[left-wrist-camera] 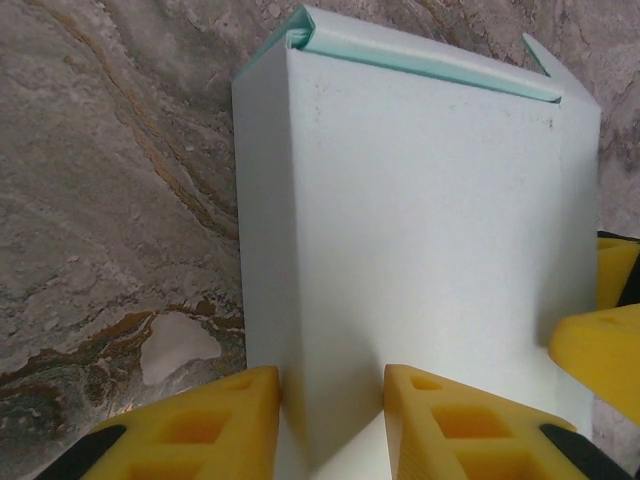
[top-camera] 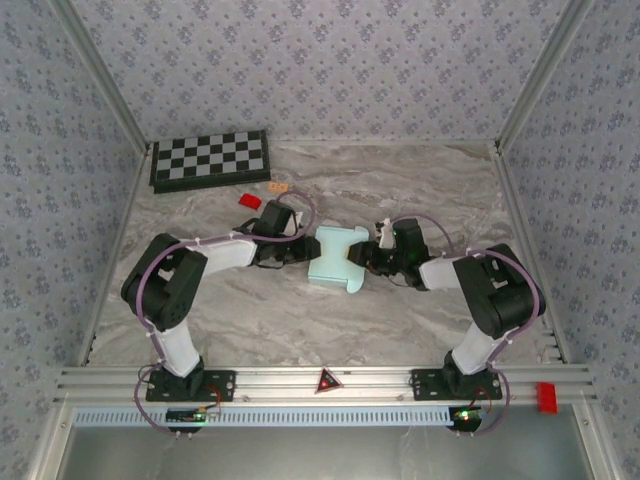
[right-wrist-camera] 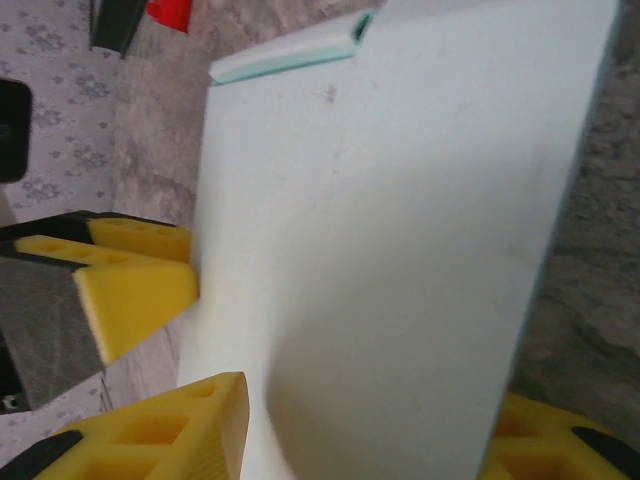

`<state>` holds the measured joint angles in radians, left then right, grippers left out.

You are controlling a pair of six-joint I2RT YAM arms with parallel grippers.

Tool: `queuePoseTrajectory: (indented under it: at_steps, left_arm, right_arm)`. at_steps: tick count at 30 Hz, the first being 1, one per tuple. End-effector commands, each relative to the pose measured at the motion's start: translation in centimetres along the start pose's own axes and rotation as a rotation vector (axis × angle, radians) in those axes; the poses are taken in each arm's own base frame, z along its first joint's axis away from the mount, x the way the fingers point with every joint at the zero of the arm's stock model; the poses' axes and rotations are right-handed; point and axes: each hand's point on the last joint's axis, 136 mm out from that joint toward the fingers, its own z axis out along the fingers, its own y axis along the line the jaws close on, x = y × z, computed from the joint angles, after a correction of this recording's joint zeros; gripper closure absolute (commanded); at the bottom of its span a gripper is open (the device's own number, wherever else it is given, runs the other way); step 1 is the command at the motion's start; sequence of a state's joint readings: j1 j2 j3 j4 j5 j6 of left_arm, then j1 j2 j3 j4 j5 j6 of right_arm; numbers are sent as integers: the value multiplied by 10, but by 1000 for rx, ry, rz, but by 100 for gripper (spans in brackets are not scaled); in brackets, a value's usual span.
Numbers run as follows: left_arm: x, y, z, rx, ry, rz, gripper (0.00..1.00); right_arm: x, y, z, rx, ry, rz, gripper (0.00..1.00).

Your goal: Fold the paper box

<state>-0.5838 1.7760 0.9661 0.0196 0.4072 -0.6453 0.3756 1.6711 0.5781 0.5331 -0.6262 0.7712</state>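
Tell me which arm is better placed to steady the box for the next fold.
Neither clearly: the right gripper pinches only one side edge of the paper box; the left gripper pinches only one corner edge.

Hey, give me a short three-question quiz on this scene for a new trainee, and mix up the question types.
1. True or false: the paper box sits between the left hand and the right hand.
2. What lies at the table's far left corner? A checkerboard, B bowl, C towel.
3. Fill in: the small block near the checkerboard is ___ in colour.
Key: 1 true; 2 A; 3 red.
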Motion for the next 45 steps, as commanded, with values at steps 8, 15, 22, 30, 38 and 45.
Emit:
queuePoseTrajectory:
  at_steps: [8, 15, 22, 30, 38, 45]
  left_arm:
    - [2, 1, 6, 32, 20, -9, 65]
    - [0, -2, 11, 65, 26, -17, 61]
    - [-2, -5, 17, 110, 37, -36, 60]
    - [-11, -3, 19, 143, 22, -63, 59]
    - [-21, 4, 16, 149, 6, -87, 58]
    - [-27, 13, 11, 131, -16, -106, 56]
  right_arm:
    - [-2, 36, -6, -57, 0, -99, 55]
    - [-6, 54, -11, -43, -3, -160, 55]
    - [-13, 67, -7, -41, -13, -188, 54]
    - [-23, 82, 0, -39, -14, -222, 54]
    - [-34, 89, 9, -16, -10, -226, 54]
    - [-43, 92, 22, -14, 14, -249, 54]
